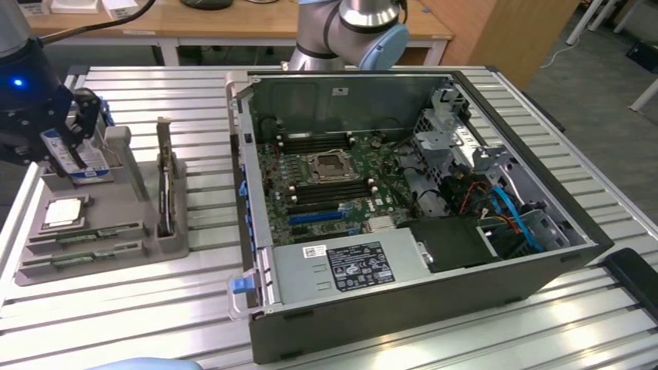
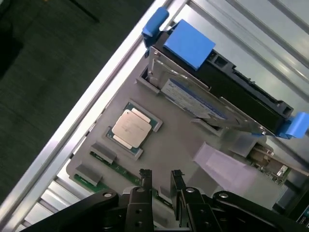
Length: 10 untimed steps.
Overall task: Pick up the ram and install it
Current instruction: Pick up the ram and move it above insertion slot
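Black two-piece fingers (image 2: 146,181) stood parted and released, with nothing between them and only grey holder and part of a green stick showing through the gap. They hovered over a grey moulded parts holder (image 2: 183,140) that sat on the slatted aluminium worktop (image 1: 154,301).

The ram, a long thin green circuit-board stick (image 2: 118,169) (image 1: 88,233), stood on its long edge in a slot of the holder, close by the fingertips and not touched by them. A second green stick of the same kind (image 2: 84,181) (image 1: 80,260) stood in the next slot, parallel to it and a little farther from the fingers.

A square silver processor chip (image 2: 131,128) (image 1: 64,212) sat in its pocket just past the ram, on the far side from the fingers. A silver hard drive with a blue-and-white label (image 2: 193,101) stood tilted in the holder, farther off again.

An open black computer case (image 1: 411,200) lay on its side on the worktop, well apart from the fingers, its green motherboard (image 1: 329,177) exposed.
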Available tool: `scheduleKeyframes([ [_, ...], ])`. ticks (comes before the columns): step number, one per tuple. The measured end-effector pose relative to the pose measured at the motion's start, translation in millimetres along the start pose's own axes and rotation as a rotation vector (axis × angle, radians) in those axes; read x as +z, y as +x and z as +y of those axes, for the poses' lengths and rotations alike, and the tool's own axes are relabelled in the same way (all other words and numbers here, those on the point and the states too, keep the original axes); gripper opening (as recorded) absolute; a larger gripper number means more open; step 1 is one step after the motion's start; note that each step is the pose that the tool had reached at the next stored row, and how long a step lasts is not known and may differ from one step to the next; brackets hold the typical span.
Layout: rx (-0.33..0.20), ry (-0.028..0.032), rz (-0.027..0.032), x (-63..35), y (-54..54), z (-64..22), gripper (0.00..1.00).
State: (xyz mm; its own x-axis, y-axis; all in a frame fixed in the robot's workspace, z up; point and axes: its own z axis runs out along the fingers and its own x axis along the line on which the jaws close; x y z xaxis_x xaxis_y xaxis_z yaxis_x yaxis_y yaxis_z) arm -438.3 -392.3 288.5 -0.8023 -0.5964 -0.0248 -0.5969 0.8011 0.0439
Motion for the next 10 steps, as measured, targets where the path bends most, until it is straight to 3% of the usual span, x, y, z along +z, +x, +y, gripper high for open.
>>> scheduleKeyframes([
  [10, -0.181, -0.0045, 0.0080, 0.5, 0.0, 0.0, 0.29],
])
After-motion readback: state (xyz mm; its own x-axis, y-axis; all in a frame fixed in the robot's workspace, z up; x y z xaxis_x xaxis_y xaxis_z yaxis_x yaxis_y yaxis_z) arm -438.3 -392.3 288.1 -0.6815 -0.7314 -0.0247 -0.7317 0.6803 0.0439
